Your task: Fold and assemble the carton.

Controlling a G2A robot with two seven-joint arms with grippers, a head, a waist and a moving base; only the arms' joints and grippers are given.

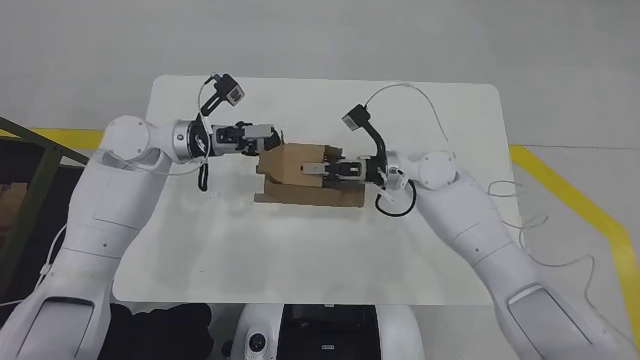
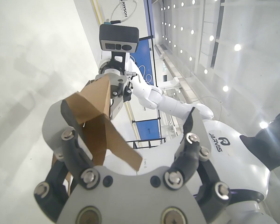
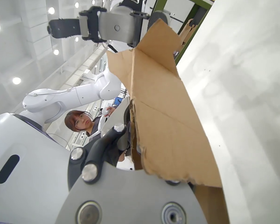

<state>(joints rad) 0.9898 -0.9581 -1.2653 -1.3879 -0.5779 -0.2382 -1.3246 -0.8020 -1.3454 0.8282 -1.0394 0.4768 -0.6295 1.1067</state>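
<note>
Right hand [image 1: 318, 168] tight on carton [image 1: 288, 185] edge

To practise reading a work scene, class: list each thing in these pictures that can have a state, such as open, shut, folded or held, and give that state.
carton: partly folded, flaps loose, not yet closed, held above the table.
left gripper: open, a carton flap beside one of its fingers.
right gripper: shut on the carton.

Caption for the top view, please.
Left gripper and right gripper meet at the partly folded carton held above the white table.
</note>
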